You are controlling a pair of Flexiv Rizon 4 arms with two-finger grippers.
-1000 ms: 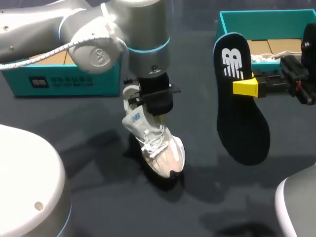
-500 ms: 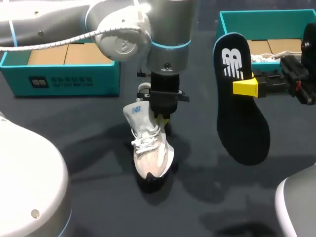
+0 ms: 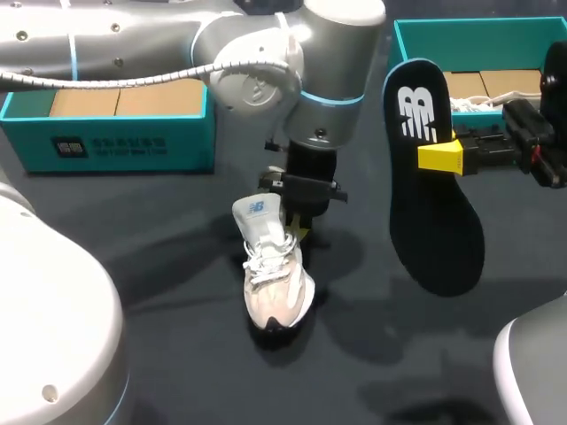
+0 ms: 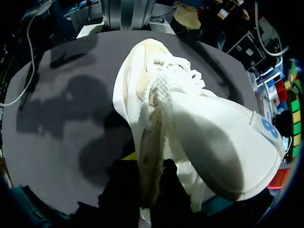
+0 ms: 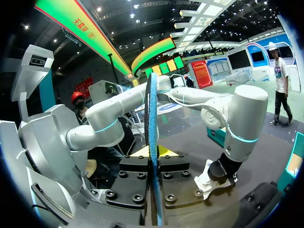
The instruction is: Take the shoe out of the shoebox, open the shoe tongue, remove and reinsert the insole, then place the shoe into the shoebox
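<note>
Teal shoebox point(image 3: 115, 142) at upper left and a second shoebox point(image 3: 461, 35) at upper right sit open at the back of the dark desk point(image 3: 177, 292), likely ready to take the shoe again. Right of centre the black insole point(image 3: 434, 221) hangs upright clear of the desk, the right jaws clenched on its edge, seemingly parked for reinsertion. At centre the white shoe point(image 3: 270, 274) stands toe-down, the left jaws pinching its heel collar almost closed, which I judge keeps its mouth open and reachable.
</note>
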